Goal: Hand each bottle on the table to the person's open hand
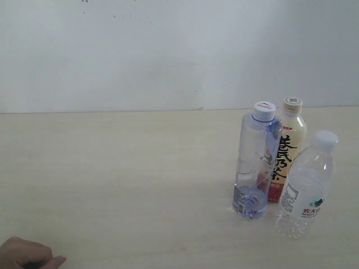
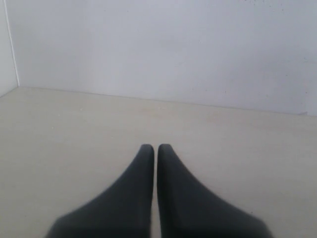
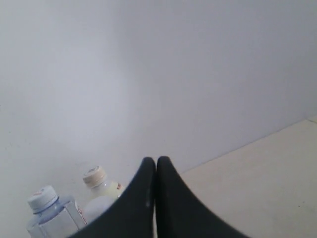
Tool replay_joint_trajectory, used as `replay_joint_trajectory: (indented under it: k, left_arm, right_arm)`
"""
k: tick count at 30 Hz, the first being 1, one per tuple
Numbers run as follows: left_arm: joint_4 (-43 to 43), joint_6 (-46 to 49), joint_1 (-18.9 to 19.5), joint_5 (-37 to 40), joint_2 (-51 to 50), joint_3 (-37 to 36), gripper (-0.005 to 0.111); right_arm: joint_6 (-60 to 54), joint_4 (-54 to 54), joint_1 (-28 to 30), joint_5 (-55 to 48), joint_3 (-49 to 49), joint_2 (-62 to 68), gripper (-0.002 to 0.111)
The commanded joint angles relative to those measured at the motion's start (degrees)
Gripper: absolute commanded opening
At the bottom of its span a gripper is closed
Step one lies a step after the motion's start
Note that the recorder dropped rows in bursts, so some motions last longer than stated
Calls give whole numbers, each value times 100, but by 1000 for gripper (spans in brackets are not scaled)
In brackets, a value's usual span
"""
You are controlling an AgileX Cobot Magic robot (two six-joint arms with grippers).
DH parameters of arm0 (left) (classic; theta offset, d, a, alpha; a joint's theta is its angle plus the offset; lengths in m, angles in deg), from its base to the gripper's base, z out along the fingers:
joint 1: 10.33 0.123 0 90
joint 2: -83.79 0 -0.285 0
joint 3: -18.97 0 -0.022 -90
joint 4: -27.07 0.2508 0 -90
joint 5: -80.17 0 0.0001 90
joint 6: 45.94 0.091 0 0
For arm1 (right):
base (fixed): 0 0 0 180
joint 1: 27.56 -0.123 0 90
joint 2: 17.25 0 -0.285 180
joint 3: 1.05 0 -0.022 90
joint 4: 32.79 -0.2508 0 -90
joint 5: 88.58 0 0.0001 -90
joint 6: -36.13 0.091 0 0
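Three bottles stand together at the right of the table [image 1: 123, 168]: a tall clear bluish bottle [image 1: 255, 162] with a white cap, a cream-and-red tea bottle [image 1: 287, 147] behind it, and a clear ribbed bottle [image 1: 305, 188] in front at the right. A person's hand [image 1: 25, 253] rests curled at the lower left corner. Neither gripper shows in the exterior view. My left gripper [image 2: 156, 147] is shut over bare tabletop. My right gripper [image 3: 156, 159] is shut, with the bluish bottle [image 3: 49, 210] and the tea bottle [image 3: 99, 181] beyond it to one side.
A plain white wall [image 1: 168, 50] runs along the table's far edge. A side wall corner [image 2: 10, 49] appears in the left wrist view.
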Motion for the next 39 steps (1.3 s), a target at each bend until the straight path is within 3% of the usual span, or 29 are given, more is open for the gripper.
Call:
replay_joint_trajectory:
  k: [1,4,6,7,9,11,15,18,27,33,39]
  left_arm:
    - [3,-26,15,14,15,11,4]
    - [3,-26,15,14,15,11,4]
    - [3,-26,15,14,15,11,4]
    - [3,-26,15,14,15,11,4]
    - [3,-26,15,14,15,11,4]
    - [3,-26,15,14,15,11,4]
    - [3,-26,15,14,15,11,4]
    - [3,-26,15,14,15,11,4]
    - [3,-26,15,14,15,11,4]
    - [3,-26,15,14,15,11,4]
    - [3,-26,15,14,15,11,4]
  right_arm:
    - [-632,120,8,-898,818,407,0]
    - [-1175,120,8,-927,1458,1335,4]
    - [-1346,94,8,-955,1661,1971,32]
    - [-1334,-26,8,-887,1661,2340,64]
    - [-1346,-228,-200,-705,1661,2871,103]
    - [-1483,-202,-757,-546,1661,3248,102]
    - [-2247,-188,-1859,292,1661,3941,81]
    - [-2741,-188,-2292,681,1661,4408,80]
    - [-3267,-238,-2292,1871,1661,5546,80]
    - [-3868,-982,-2292,2655,1661,6225,80]
    - [-3688,-998,-2292,3352,1661,6945,80]
